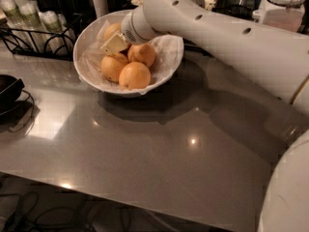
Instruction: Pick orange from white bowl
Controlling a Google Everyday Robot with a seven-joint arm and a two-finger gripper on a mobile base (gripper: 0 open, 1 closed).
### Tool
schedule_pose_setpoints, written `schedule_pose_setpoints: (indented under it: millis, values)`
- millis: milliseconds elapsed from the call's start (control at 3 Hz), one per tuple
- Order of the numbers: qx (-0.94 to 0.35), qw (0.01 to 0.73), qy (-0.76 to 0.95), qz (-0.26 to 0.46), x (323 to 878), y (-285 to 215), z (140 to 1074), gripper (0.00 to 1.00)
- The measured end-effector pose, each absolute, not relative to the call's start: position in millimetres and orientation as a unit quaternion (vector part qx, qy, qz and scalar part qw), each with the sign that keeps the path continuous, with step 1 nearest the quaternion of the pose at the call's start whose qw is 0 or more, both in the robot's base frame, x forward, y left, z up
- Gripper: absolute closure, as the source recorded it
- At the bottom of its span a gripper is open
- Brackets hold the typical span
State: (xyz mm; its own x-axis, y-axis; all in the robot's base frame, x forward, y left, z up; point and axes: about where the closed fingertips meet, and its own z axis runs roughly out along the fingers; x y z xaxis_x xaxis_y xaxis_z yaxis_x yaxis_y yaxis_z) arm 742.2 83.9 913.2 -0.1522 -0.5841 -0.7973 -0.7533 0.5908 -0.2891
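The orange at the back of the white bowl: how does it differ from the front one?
The back orange looks paler; the front orange is deeper orange. The back orange is partly hidden by the pincer, which reaches into the white bowl; the front orange lies uncovered by the near rim. Both are round.

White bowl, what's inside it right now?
Crinkled white paper lines the white bowl. Inside sit three deep-orange fruits in front and a paler orange at the back. The pincer reaches in against the paler orange, covering part of it. The bowl's bottom is hidden under the fruit.
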Motion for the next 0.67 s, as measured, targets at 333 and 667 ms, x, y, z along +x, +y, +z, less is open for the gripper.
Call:
schedule_pose_setpoints:
  millis: [333, 667]
  values:
    - [-0.443, 0.476, 0.755, 0.09, 743.3, 84.2, 911.9, 0.26]
    - [-0.443, 0.476, 0.755, 0.09, 743.3, 84.2, 915.7, 0.46]
